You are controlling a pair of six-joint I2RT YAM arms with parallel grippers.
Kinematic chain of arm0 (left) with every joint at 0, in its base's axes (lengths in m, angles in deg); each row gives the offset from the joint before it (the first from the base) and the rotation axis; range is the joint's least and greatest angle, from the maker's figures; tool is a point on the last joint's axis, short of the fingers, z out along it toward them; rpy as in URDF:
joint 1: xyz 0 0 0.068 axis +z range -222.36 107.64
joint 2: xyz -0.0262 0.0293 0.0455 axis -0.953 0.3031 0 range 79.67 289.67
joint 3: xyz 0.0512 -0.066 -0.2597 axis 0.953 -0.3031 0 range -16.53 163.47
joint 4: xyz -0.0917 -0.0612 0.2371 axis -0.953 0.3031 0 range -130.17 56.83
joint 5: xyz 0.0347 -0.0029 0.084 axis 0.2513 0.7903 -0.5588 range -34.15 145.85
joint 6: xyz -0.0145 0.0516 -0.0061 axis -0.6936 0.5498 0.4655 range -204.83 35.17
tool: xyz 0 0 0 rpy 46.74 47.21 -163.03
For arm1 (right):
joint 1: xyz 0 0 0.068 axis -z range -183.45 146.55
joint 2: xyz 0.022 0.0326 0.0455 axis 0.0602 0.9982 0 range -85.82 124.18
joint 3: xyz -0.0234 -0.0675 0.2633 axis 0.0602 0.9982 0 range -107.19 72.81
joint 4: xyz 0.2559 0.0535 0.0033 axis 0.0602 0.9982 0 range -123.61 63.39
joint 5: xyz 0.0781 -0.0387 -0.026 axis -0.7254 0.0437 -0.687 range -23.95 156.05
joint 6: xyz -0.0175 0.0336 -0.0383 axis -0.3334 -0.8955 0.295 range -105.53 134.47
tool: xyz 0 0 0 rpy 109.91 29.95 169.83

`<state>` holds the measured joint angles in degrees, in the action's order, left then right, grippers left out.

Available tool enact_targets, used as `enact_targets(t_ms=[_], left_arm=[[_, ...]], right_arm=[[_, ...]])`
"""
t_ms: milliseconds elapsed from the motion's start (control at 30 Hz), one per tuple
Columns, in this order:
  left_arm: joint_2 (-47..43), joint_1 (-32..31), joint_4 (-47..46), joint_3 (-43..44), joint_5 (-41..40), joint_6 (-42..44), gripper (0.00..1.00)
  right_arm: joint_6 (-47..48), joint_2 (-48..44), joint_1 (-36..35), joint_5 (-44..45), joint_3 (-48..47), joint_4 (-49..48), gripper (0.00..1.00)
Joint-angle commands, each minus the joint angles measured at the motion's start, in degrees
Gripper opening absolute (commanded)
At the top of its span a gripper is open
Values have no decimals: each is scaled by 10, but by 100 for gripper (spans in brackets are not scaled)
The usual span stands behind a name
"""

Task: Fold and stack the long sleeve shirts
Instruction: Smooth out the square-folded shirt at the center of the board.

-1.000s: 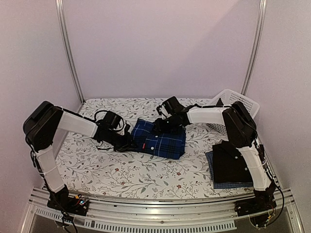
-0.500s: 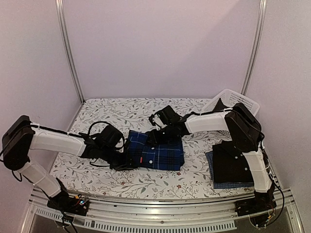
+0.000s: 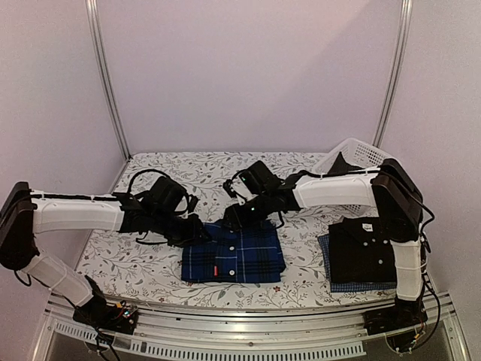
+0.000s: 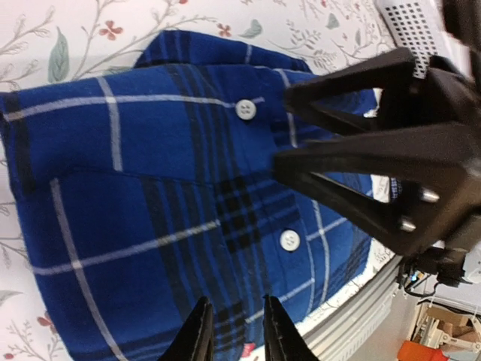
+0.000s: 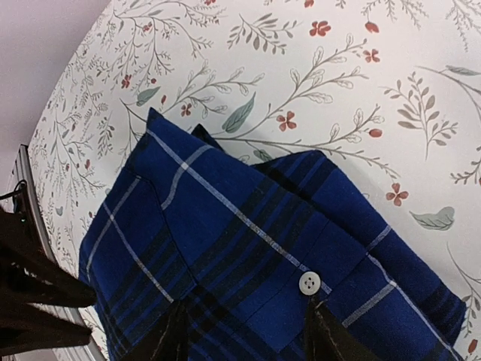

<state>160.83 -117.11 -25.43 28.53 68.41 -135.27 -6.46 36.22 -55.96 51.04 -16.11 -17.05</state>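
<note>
The folded dark blue plaid shirt (image 3: 234,254) lies flat near the table's front edge, buttons up. It fills the left wrist view (image 4: 150,195) and the right wrist view (image 5: 248,241). My left gripper (image 3: 197,230) is at the shirt's far left corner, fingers a little apart over the cloth (image 4: 234,320). My right gripper (image 3: 240,216) is at the shirt's far edge, fingers wide apart and just above the cloth (image 5: 244,327). The black shirt (image 3: 362,248) lies folded on the blue check shirt (image 3: 353,286) at the right.
A white lattice basket (image 3: 364,156) stands tilted at the back right corner. The floral tablecloth (image 3: 150,263) covers the table. A metal rail (image 3: 240,320) runs along the front edge. Frame posts stand at the back corners.
The plaid shirt has slid from the table's middle toward the front edge. Both grippers moved forward with it, and the left arm has stretched out.
</note>
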Motion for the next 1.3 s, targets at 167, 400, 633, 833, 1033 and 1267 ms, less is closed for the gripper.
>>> enact_targets(t_ms=[167, 400, 633, 833, 1033, 1267], left_arm=[[74, 101, -18, 48, 7, 85, 22], [144, 134, -53, 66, 25, 109, 21], [208, 175, -85, 67, 36, 109, 20], [248, 189, -86, 84, 47, 121, 20], [242, 191, -72, 98, 54, 131, 20], [198, 192, -51, 101, 55, 136, 20]], right_arm=[[-3, -90, 3, 34, 48, 19, 47], [-7, -108, 26, 36, 103, 7, 35], [-20, -68, 98, -11, 130, -33, 33], [-34, -15, 123, -20, 116, -33, 32], [-45, -52, 124, 38, 115, 2, 35], [-40, -165, 58, 176, 103, 69, 51]])
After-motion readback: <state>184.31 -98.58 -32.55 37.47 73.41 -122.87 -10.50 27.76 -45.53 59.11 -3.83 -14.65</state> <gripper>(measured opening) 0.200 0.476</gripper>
